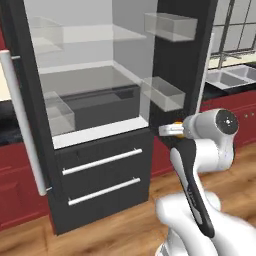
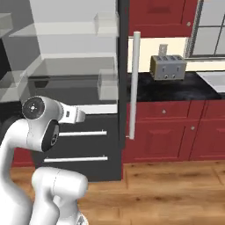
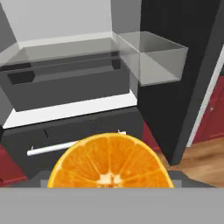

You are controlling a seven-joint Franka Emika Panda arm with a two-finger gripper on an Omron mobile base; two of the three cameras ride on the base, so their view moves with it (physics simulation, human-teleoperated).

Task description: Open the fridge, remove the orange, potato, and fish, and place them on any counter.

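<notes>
The fridge [image 1: 100, 90] stands open, both doors swung wide, its white inside and glass shelves bare where I see them. A cut orange [image 3: 109, 162], flesh side toward the camera, sits at the bottom of the hand view where my fingertips are, covering them. In the left base view a bit of the orange [image 1: 172, 130] shows at the tip of my gripper [image 1: 169, 130], just in front of the right door's lower edge. The gripper is shut on the orange. The potato and the fish are out of view.
The right fridge door [image 1: 182, 60] with clear bins [image 1: 162, 92] stands close beside the hand. Two freezer drawers with white handles [image 1: 102, 161] lie below. Right of it are red cabinets, a black top with a toaster [image 2: 167, 67] and a sink [image 1: 230, 77]. Wooden floor [image 2: 176, 189] lies open.
</notes>
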